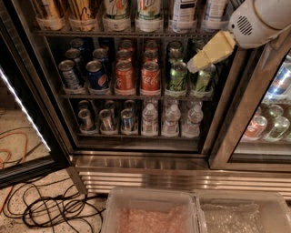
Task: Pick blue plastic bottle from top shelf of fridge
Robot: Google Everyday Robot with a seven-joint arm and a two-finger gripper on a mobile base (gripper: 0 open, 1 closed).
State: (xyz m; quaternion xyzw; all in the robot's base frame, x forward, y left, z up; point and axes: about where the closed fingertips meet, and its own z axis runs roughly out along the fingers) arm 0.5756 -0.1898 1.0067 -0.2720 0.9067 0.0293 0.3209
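The fridge [150, 170] stands with its left door open. The top shelf [113, 33] runs along the upper edge of the view. On it stands the blue plastic bottle [183, 12]; only its lower part, with a pale label and dark text panel, shows. A similar bottle [213, 11] stands to its right. White bottles with green-red lettering [149, 10] stand to its left. My gripper [194, 66], cream-coloured on a white arm [259, 20], hangs below the top shelf, in front of the green cans [190, 77] on the middle shelf. It holds nothing visible.
The middle shelf holds Pepsi [97, 75], orange and Coca-Cola cans [150, 76]. The bottom shelf holds cans and small water bottles [171, 119]. The closed right door [273, 109] has cans behind it. Cables [50, 207] lie on the floor. Two plastic bins [150, 214] sit in front.
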